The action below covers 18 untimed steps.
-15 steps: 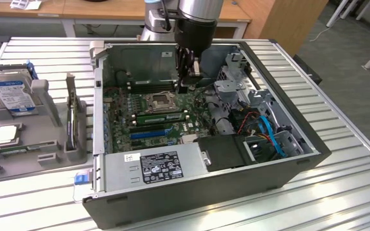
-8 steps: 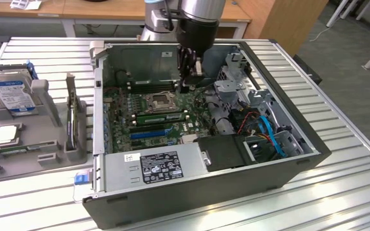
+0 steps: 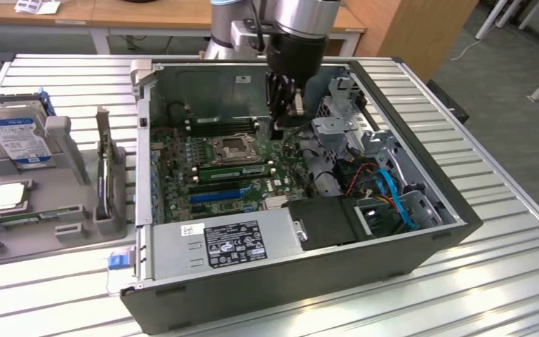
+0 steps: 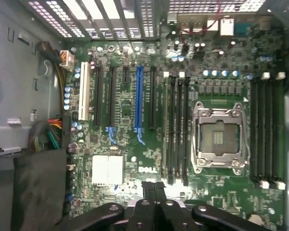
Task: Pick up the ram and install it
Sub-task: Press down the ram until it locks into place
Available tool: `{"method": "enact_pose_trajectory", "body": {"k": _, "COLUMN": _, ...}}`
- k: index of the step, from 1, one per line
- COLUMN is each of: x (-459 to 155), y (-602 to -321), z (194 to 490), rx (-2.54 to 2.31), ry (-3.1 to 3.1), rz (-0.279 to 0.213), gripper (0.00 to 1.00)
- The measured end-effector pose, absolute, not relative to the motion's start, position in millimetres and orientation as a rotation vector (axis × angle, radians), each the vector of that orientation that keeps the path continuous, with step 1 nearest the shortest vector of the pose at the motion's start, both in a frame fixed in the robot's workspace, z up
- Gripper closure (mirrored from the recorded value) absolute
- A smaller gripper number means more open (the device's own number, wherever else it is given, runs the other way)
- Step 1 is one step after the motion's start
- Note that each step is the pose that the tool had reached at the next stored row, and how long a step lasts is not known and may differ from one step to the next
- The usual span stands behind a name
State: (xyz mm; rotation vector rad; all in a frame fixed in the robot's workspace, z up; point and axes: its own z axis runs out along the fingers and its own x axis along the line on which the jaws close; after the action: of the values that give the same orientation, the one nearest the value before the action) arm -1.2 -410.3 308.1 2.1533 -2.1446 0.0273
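Note:
The ram (image 3: 236, 169), a long green stick, stands in a slot on the motherboard (image 3: 204, 158) just beside the CPU socket (image 3: 233, 148), inside the open computer case (image 3: 420, 168). My gripper (image 3: 283, 125) hangs inside the case above the board. It is off to the exterior view's right of the socket and apart from the ram. Its black fingers (image 4: 154, 190) are pressed together with nothing between them. The wrist view looks straight down on the board, with the memory slots (image 4: 176, 130) and the CPU socket (image 4: 220, 137) below the fingertips.
A grey holder tray (image 3: 36, 246) stands at the exterior view's left. It carries a blue-labelled hard drive (image 3: 12, 133), a square silver chip (image 3: 5, 197) and an upright card (image 3: 109, 175). The power supply (image 3: 227, 242), drive cage (image 3: 335, 133) and blue cables (image 3: 391, 193) crowd the case.

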Motion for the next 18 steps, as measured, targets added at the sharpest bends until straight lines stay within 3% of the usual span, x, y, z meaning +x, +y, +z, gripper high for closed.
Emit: {"method": "enact_pose_trajectory", "body": {"k": 18, "x": 2.0, "y": -416.0, "z": 283.4, "rx": 2.147, "ry": -2.139, "rz": 0.041, "gripper": 0.9}}
